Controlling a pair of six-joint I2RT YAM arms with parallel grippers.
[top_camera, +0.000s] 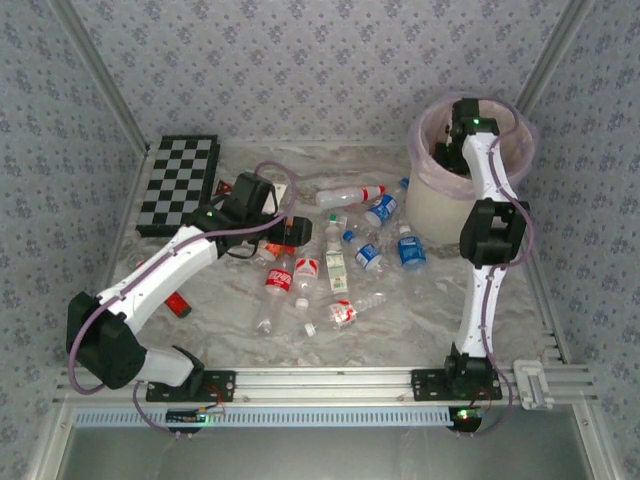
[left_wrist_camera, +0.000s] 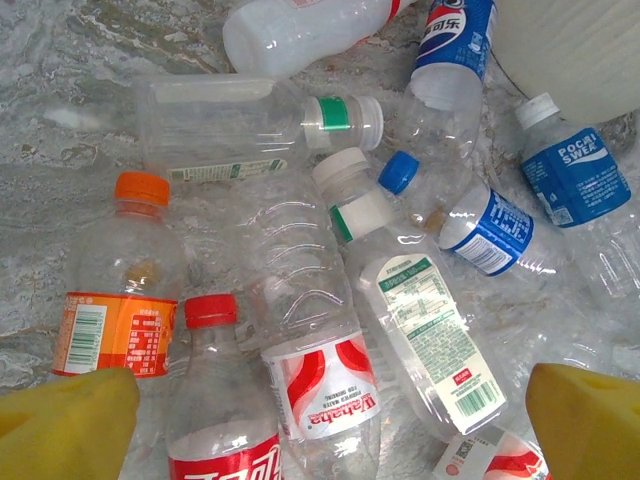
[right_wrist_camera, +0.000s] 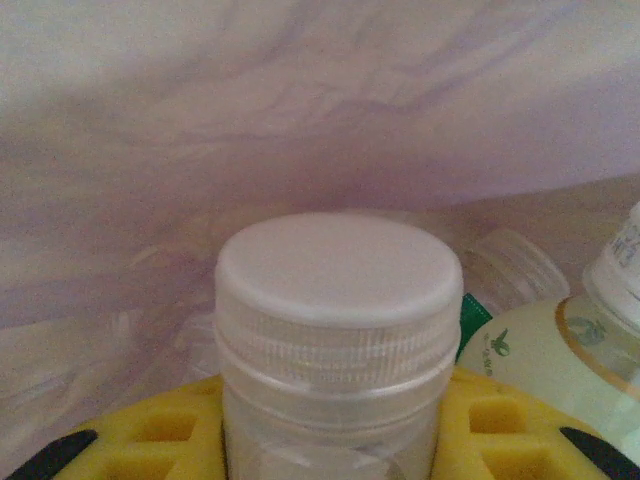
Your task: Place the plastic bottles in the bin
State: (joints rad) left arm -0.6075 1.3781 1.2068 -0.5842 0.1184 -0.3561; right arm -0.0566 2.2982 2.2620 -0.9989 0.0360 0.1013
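Marbled tabletop (top_camera: 410,335), floral-papered walls (top_camera: 300,60), bottles (top_camera: 277,281) scattered.

White arms (top_camera: 170,262) with black joints (top_camera: 495,232), purple cables (top_camera: 527,225), yellow pincer fingers (left_wrist_camera: 65,425).

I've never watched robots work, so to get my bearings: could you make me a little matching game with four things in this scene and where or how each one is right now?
Things:
1. left gripper
2. right gripper
3. chequered board
4. bin

Descriptions:
A. lined with a pink bag, at the far right of the table
B. shut on a white-capped bottle
C. open, above the loose bottles
D. black and white, at the far left

Pairs: 1-C, 2-B, 3-D, 4-A
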